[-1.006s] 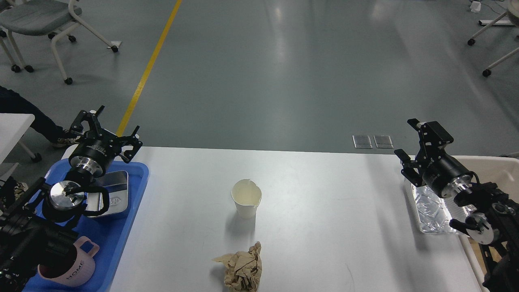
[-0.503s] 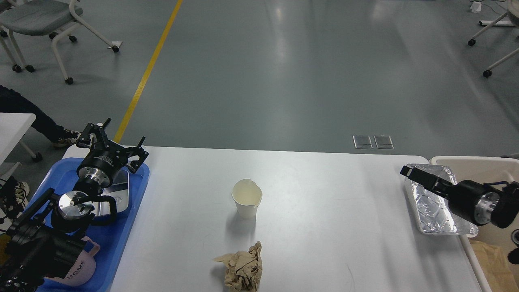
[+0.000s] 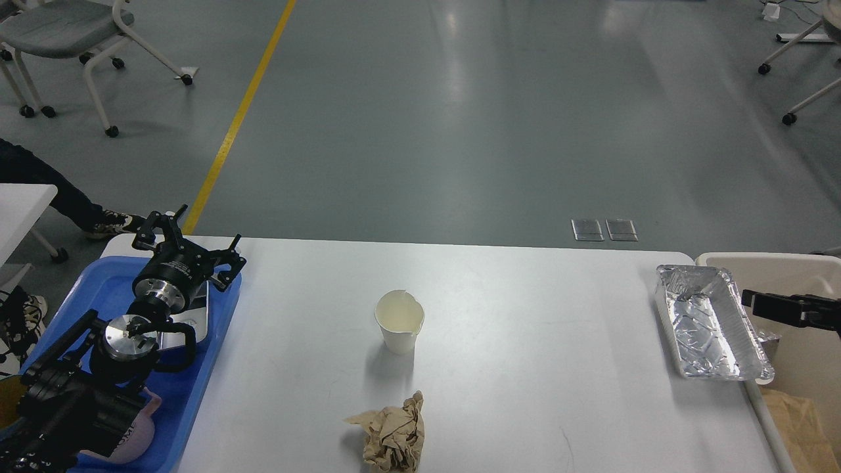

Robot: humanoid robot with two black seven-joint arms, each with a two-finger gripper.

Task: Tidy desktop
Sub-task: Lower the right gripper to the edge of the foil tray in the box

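Observation:
The desktop [image 3: 525, 368] is a wide white tabletop. On it stand a white paper cup [image 3: 399, 321] at the middle, a crumpled brown paper wad [image 3: 393, 433] near the front edge, and an empty foil tray [image 3: 708, 323] at the right edge. My left gripper [image 3: 194, 242] is open and empty. It hovers over the far end of the blue tray [image 3: 217, 341] on the left. My right gripper [image 3: 752, 301] shows only as a dark bar coming in from the right edge, just right of the foil tray. Its fingers cannot be told apart.
The blue tray holds a metal box [image 3: 197, 312] and a pink mug [image 3: 128, 441], both partly hidden by my left arm. A white bin [image 3: 782, 269] stands beside the table's right end, with brown paper [image 3: 798, 420] in it. Wheeled chairs stand on the floor far behind.
My right arm has pulled back to the right, uncovering the foil tray. My left gripper has shifted slightly right and nearer. The cup and paper wad have not moved.

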